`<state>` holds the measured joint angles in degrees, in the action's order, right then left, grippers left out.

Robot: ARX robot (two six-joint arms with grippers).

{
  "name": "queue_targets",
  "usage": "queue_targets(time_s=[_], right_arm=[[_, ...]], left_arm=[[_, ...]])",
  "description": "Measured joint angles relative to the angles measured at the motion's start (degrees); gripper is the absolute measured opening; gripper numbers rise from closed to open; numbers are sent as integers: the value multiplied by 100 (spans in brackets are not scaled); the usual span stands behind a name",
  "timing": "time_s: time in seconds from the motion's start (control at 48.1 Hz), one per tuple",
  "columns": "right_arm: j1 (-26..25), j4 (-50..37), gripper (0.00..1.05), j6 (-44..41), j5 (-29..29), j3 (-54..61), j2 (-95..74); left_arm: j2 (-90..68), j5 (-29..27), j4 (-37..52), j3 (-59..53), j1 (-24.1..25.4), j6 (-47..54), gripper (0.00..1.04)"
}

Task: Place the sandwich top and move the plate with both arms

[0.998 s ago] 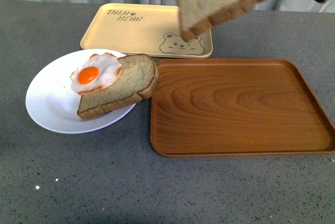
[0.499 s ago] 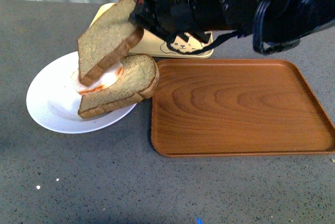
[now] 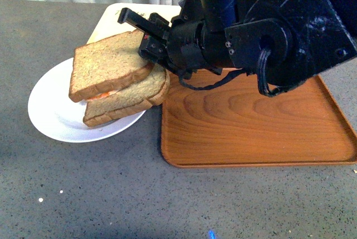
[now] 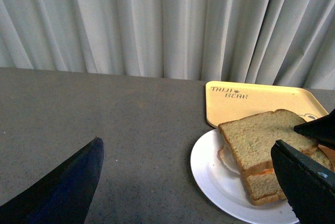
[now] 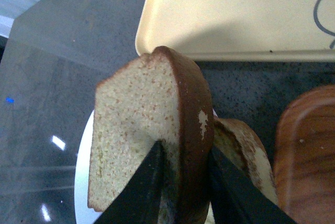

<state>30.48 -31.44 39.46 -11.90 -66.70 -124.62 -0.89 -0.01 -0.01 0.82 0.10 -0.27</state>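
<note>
The sandwich top (image 3: 106,70), a brown bread slice, lies nearly flat over the egg and the lower slice (image 3: 131,100) on the white plate (image 3: 47,108). My right gripper (image 3: 146,43) is shut on its rounded crust end; in the right wrist view the gripper (image 5: 183,174) pinches the slice (image 5: 133,130) between both fingers. A strip of orange egg shows between the slices. My left gripper (image 4: 188,182) is open and empty, low over the grey table just left of the plate (image 4: 214,177); the sandwich top (image 4: 264,135) shows there too.
A brown wood-grain tray (image 3: 256,122) lies right of the plate, partly under my right arm. A pale yellow bear tray (image 3: 111,18) sits behind the plate, mostly hidden by the arm. Grey curtains hang behind the table.
My right gripper has carried the sandwich top from high at the back down and left, and tilted it flat onto the egg slice. The egg is now almost covered.
</note>
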Motion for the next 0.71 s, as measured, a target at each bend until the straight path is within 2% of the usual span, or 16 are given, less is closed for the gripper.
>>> queue_targets(time_s=[0.042,0.187,0.416,0.436,0.478,0.54,0.582,0.623,0.707], right_arm=[[-22,-55,31,-15,11,131,61],[-125,-293,51,-101,205,468,387],[-485,-809,84,-472,841,1215,1438],[-492,-896,84,-507,909,1268,1467],[-533,-1644,79,-1014,1845,1598,1633],[-647,-2549,70,-1871,2702,2120,1856],[-728,-2946,65,-2317,3051,2463,2017],[-826,-3237,59,-2702,3191,2789,2184],[-1137,-3552,43,-3381,3110,3565,2708]], left_arm=[[0,0,0,0,0,-2,96],[0,0,0,0,0,0,96],[0,0,0,0,0,0,96],[0,0,0,0,0,0,96],[0,-2,0,0,0,0,96],[0,9,0,0,0,0,96],[0,2,0,0,0,0,96],[0,0,0,0,0,0,96],[0,0,0,0,0,0,96]])
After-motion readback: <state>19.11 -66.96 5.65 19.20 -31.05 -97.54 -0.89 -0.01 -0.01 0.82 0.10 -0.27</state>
